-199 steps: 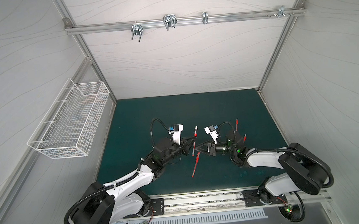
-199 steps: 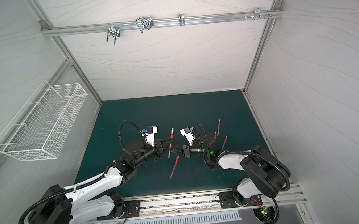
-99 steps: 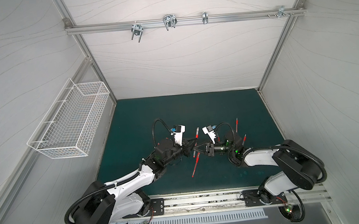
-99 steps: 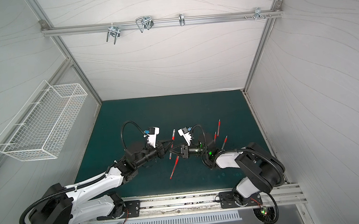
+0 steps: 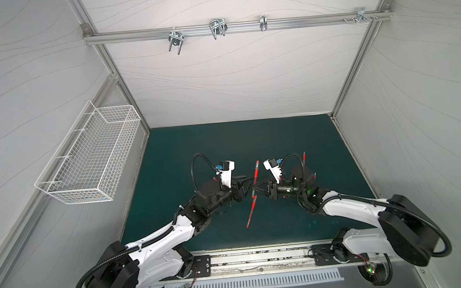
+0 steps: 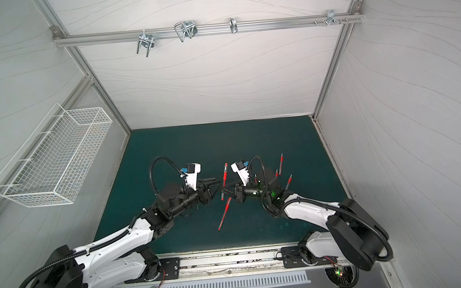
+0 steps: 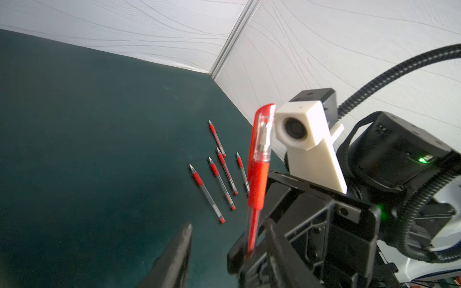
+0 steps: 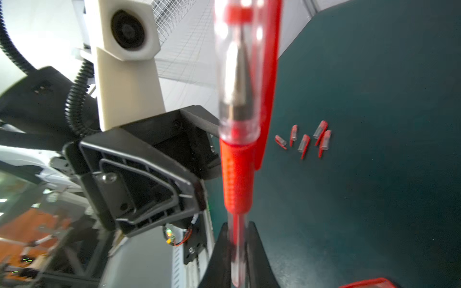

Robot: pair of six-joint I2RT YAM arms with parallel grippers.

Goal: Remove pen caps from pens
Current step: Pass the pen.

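Right up close, the right pincer (image 8: 238,230) is clamped tight on the held pen (image 8: 237,179). It nips the clear barrel just under the red ribbed grip, at the bottom centre of the right wrist view. The pen runs straight up the middle of that frame, and its cap (image 8: 239,74) is on: clear plastic, a red clip down one side, a red top, the grey metal tip showing through.

Across from it, the left pincer (image 5: 249,186) has its jaws apart, one either side of that pen. Whether a finger touches it, I cannot tell. In both top views the two pincers meet at the centre of the frame, with the pen tilted a little off upright between them.

Just below them in frame, a second pen (image 5: 250,213) lies slantwise on the dark green desk (image 5: 195,141), red and thicker at its upper end.

Further off now, five uncapped pens (image 7: 207,193) lie close together in the middle of the left wrist view: clear barrels, red grips, grey points, red end plugs. Five loose caps (image 8: 304,145) sit bunched at the right of the right wrist view, clear with red clips.

Far back, a white wire basket (image 5: 93,161) hangs on the wall at mid-left of the frame.
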